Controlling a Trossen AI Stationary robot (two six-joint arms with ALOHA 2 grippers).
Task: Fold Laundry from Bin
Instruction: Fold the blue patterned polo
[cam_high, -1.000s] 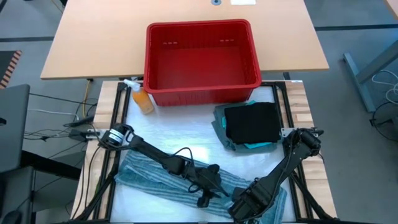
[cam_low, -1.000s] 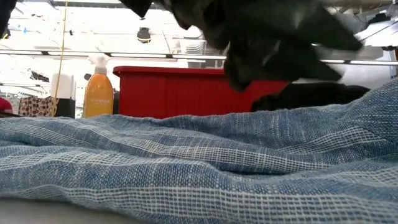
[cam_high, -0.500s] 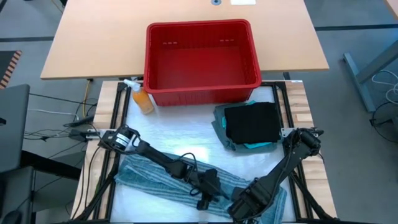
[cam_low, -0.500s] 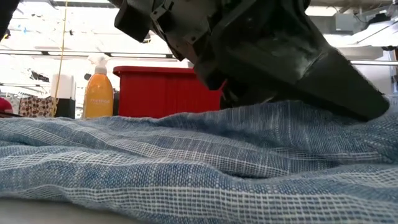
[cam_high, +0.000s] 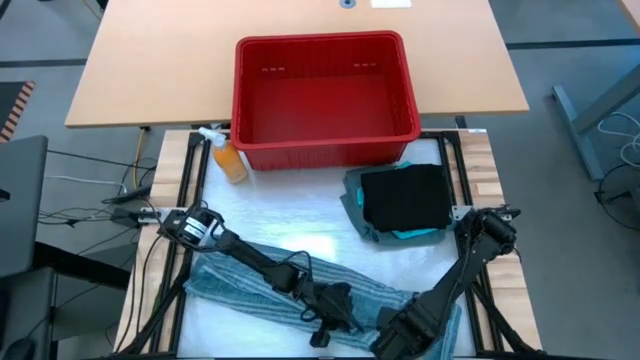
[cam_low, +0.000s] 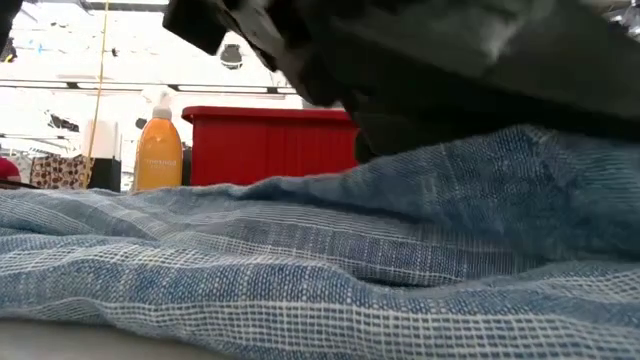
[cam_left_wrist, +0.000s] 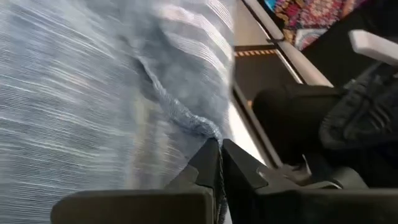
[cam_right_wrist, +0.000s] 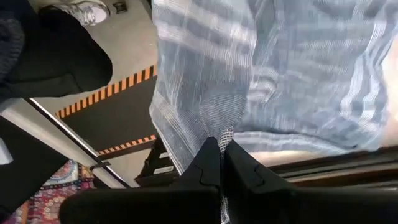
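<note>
The mottled blue-grey garment (cam_high: 240, 285) lies spread along the table's near edge; in the low view the garment (cam_low: 250, 260) fills the foreground. My left gripper (cam_high: 322, 328) is down on its near middle, shut on it. My right gripper (cam_high: 395, 340) is shut on the same garment further right. The red bin (cam_high: 325, 95) stands at the far side with no cloth showing in it. Right of centre lies a stack of folded laundry (cam_high: 400, 200), black on top of turquoise and grey-green. My left gripper pinches the garment's hemmed edge (cam_left_wrist: 202, 129) between its two shut fingers (cam_left_wrist: 239, 171). The hem runs straight into the fingertips. The cloth beyond lies spread on the table. My right gripper pinches a fold of the garment (cam_right_wrist: 219, 134) between its two shut fingertips (cam_right_wrist: 208, 163). The cloth fans out from the fingers, with creases running toward the pinch. This part sits by the table's near edge, with floor showing past it.
An orange spray bottle (cam_high: 228, 160) stands by the bin's near left corner. Dark frame rails (cam_high: 190, 170) run along the table's left and right sides. Bare white tabletop (cam_high: 290, 210) lies between the bin and the blue-grey garment.
My left gripper has gone down and toward the table's near edge onto the blue-grey garment, and its fingers have shut on the hem. In the low view the cloth's right part now humps higher under the arms. My right gripper has stayed shut on the cloth.
</note>
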